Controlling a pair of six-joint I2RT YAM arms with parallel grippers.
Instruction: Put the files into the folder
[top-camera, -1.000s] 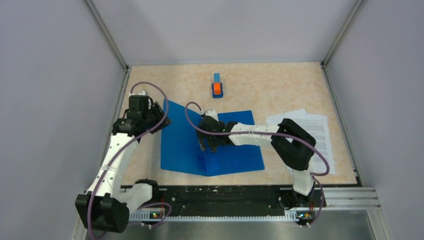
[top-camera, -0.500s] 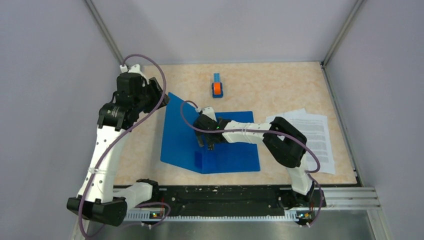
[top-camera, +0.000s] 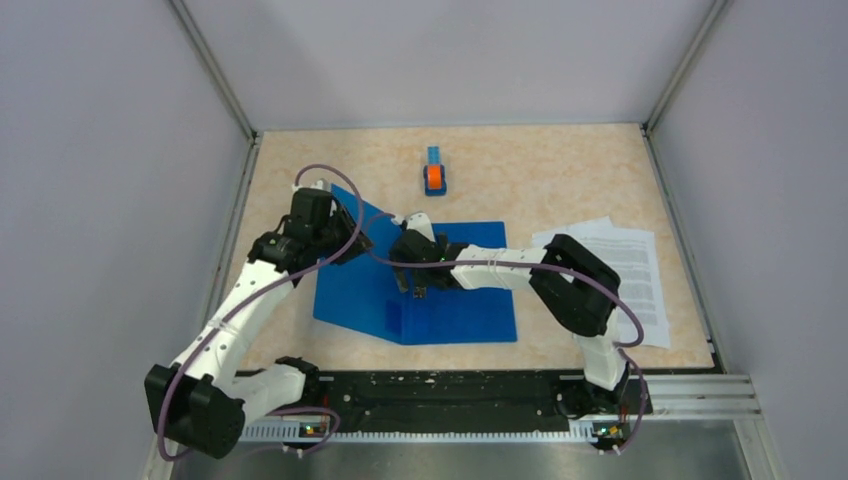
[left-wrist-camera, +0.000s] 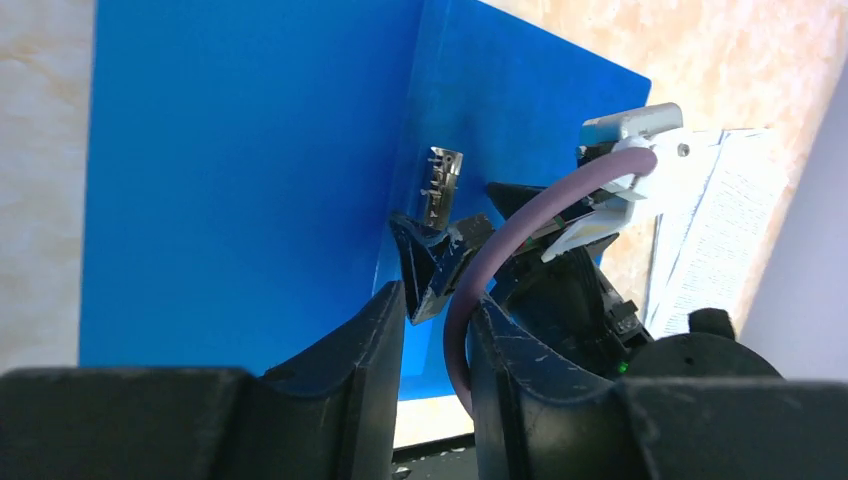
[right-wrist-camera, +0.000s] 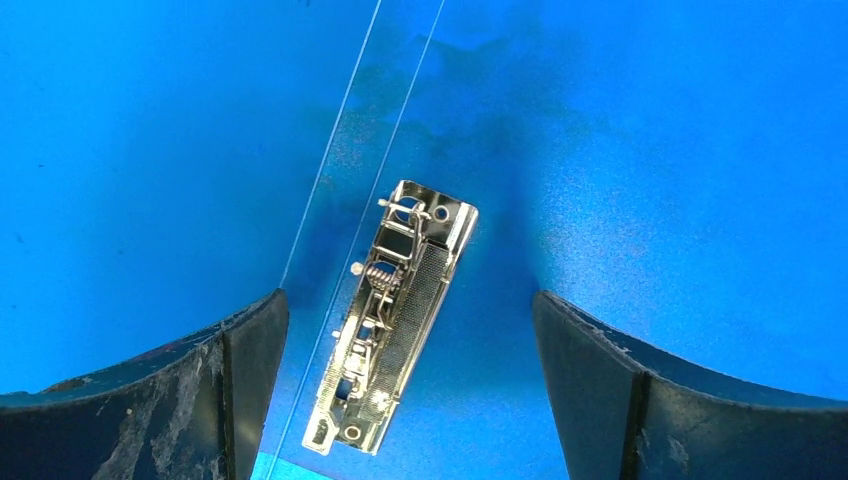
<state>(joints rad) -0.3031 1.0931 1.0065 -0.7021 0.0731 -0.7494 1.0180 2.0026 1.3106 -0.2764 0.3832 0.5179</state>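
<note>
The bright-blue folder (top-camera: 470, 310) lies open on the table, its left cover (top-camera: 350, 280) tilted up. It also shows in the left wrist view (left-wrist-camera: 230, 180) and the right wrist view (right-wrist-camera: 650, 150). Its metal spine clip (right-wrist-camera: 400, 330) lies inside; it also shows in the left wrist view (left-wrist-camera: 443, 185). My right gripper (top-camera: 415, 285) hovers just over the clip, wide open and empty (right-wrist-camera: 408, 300). My left gripper (top-camera: 345, 235) is over the raised cover; a narrow empty gap shows between its fingers (left-wrist-camera: 438, 300). The files (top-camera: 625, 270), white printed sheets, lie on the table right of the folder.
A small blue-and-orange object (top-camera: 434, 176) sits at the back middle of the table. Grey walls close in the left, right and back sides. A black rail (top-camera: 450, 395) runs along the near edge by the arm bases.
My left arm swung up to the back left, then came down and right over the raised cover. The folder slid a little left. My right gripper stayed over the spine.
</note>
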